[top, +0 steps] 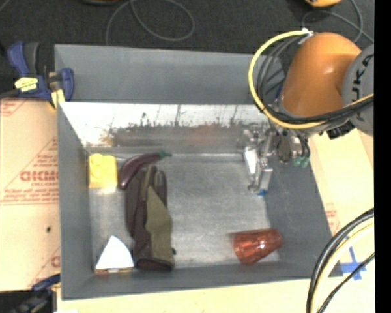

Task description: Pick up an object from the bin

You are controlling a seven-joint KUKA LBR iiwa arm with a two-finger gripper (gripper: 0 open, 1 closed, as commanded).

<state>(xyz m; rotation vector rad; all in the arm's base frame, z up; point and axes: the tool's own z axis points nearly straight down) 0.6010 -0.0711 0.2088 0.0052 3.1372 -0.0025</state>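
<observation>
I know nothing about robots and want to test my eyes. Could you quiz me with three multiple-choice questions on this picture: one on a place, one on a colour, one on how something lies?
1. Where in the bin is the block?
A. left side
B. right side
C. middle

2. What colour is the cup?
A. blue
B. red
C. green

3. How does the cup lie?
A. upright
B. on its side
C. upside down on the block

Answers:
1. A, it sits by the left wall.
2. B, it is a clear red.
3. B, its side rests on the bin floor.
</observation>
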